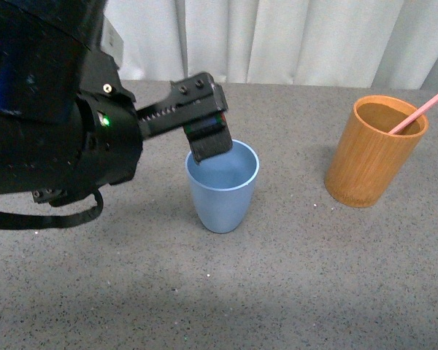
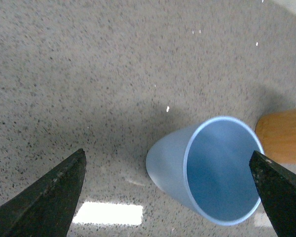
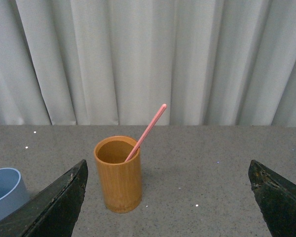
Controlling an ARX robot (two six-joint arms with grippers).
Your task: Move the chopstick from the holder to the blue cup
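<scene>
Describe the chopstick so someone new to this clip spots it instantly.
On the grey table, before the white curtain, stand two containers. Right of the blue cup is the orange-brown holder; the chopstick leans inside it, poking above the rim. It is the only thin pink stick.

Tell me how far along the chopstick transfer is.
Nothing done yet: the chopstick stands in the holder, and the blue cup is empty. Nothing in hand: both arms' jaws are open, the left's by the cup. Remaining: grasp, lift, drop in.
</scene>
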